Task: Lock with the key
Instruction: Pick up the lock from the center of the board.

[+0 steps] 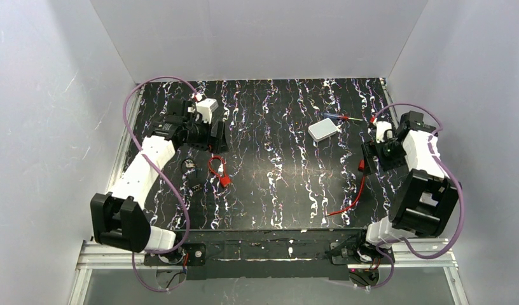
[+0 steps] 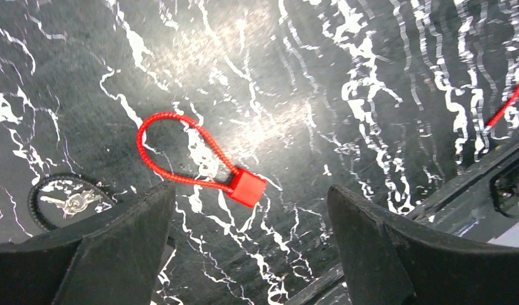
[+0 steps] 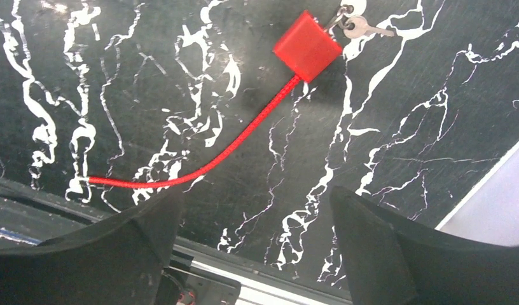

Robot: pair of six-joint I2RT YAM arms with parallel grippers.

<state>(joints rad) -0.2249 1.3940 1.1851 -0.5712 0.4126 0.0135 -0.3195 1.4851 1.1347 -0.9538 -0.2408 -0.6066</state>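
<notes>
A red cable lock point(image 1: 226, 182) with its cable closed in a loop lies left of centre; in the left wrist view its body point(image 2: 247, 189) lies below and between my open fingers. Keys on a black ring point(image 2: 76, 202) lie to its left, also in the top view point(image 1: 190, 165). My left gripper point(image 1: 215, 136) point(image 2: 250, 190) hovers open and empty above it. A second red lock point(image 3: 306, 46) lies on the right with its cable point(image 3: 200, 168) loose and a silver key point(image 3: 362, 27) at its body. My right gripper point(image 1: 370, 155) point(image 3: 255, 192) is open and empty beside it.
A white box point(image 1: 324, 129) and a screwdriver point(image 1: 343, 117) lie at the back right. A small dark item point(image 1: 196, 186) lies near the left lock. Grey walls enclose the black marbled mat point(image 1: 282, 184); a metal rail point(image 1: 269, 251) runs along the near edge.
</notes>
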